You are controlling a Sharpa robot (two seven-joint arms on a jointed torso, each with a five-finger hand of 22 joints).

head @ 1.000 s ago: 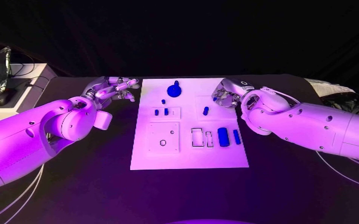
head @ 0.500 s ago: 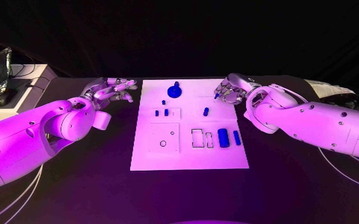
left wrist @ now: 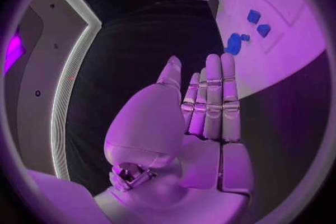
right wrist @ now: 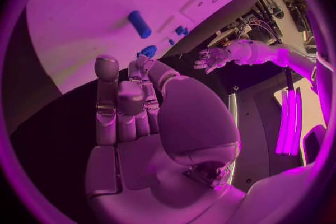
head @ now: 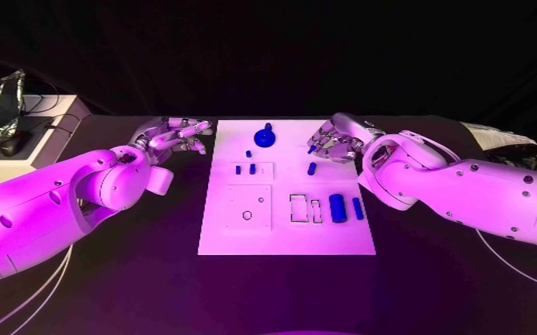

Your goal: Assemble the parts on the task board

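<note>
Flat white rectangular board (head: 286, 230) lies mid-table, matte. Smooth blue parts on it: round knob (head: 265, 136), short peg (head: 311, 168), two long bars (head: 344, 208). Right hand (head: 334, 139) above board's far right corner, fingertips pinching small blue part (head: 314, 149). Left hand (head: 174, 135) off board's left edge, fingers straight, close together, empty.

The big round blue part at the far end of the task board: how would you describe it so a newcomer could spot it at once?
Start from the white task board in the middle of the black table and follow it to its far edge. There, near the middle, lies the round blue part, between the left hand and the right hand. It is a wide disc with a small knob; the other blue pieces are slim bars or pegs.
</note>
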